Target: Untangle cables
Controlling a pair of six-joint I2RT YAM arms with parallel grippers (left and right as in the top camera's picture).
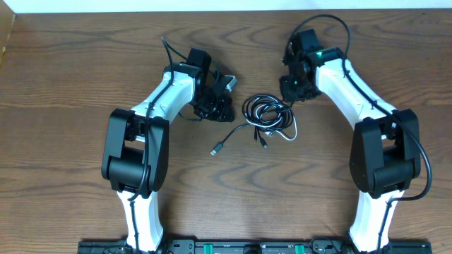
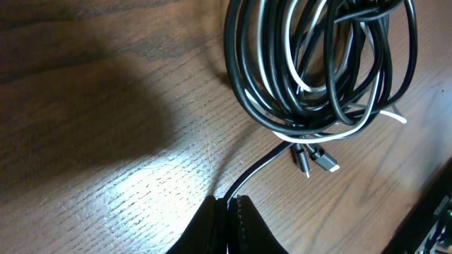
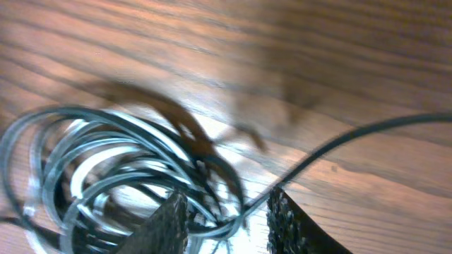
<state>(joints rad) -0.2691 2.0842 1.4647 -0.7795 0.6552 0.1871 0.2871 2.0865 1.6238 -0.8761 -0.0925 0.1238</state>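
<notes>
The cables lie in a coiled tangle at the table's middle, several black ones with a white one looping out on the right. One black cable trails down-left to a plug. My left gripper sits just left of the tangle. In the left wrist view this gripper is shut, and a black strand runs from the coil up to its tips and disappears behind them. My right gripper is at the tangle's upper right. It is open, with blurred cable loops passing between its fingers.
Bare wooden table surrounds the tangle. Both white arms reach in from the front edge, the left one and the right one. The table's far edge is well beyond the grippers. Two small plugs lie below the coil.
</notes>
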